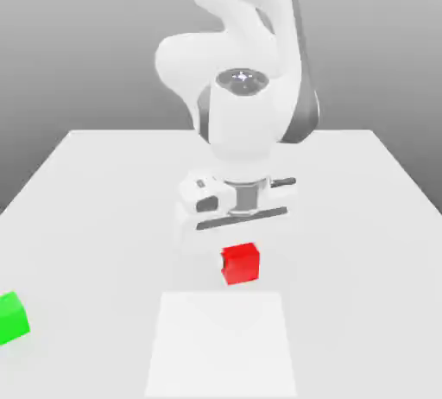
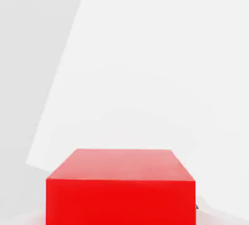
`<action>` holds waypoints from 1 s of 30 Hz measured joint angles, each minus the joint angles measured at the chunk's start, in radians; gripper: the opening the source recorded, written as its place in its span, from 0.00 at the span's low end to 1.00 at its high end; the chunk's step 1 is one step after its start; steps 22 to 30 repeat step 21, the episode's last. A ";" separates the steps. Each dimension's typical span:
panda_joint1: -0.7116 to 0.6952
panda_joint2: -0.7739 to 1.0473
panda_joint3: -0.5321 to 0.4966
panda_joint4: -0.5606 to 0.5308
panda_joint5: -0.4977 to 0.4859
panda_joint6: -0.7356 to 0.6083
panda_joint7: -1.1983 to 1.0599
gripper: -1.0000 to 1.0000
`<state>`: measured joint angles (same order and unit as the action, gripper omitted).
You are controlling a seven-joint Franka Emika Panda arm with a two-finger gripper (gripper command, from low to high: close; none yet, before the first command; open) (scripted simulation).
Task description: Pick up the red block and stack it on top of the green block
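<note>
The red block point(image 1: 240, 264) sits near the middle of the white table, just in front of the arm's base. My gripper point(image 1: 236, 226) is down around it, with one finger on each side of the block. In the hand view the red block point(image 2: 120, 187) looms very close, with its top face and one side showing. The green block point(image 1: 11, 318) lies far off at the exterior view's left edge, near the table's front, apart from the red one.
A lighter square patch point(image 1: 221, 345) marks the table point(image 1: 363, 216) surface in front of the red block. The arm's white body point(image 1: 246, 60) rises behind the gripper at the back of the table.
</note>
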<state>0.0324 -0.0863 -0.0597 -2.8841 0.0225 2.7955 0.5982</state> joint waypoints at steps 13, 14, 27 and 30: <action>-0.406 0.256 -0.256 0.457 0.089 -0.211 0.346 0.00; -0.418 0.286 -0.260 0.472 0.106 -0.198 0.346 0.00; -0.463 0.415 -0.218 0.493 0.188 -0.096 0.299 1.00; -0.463 0.415 -0.218 0.493 0.188 -0.096 0.299 1.00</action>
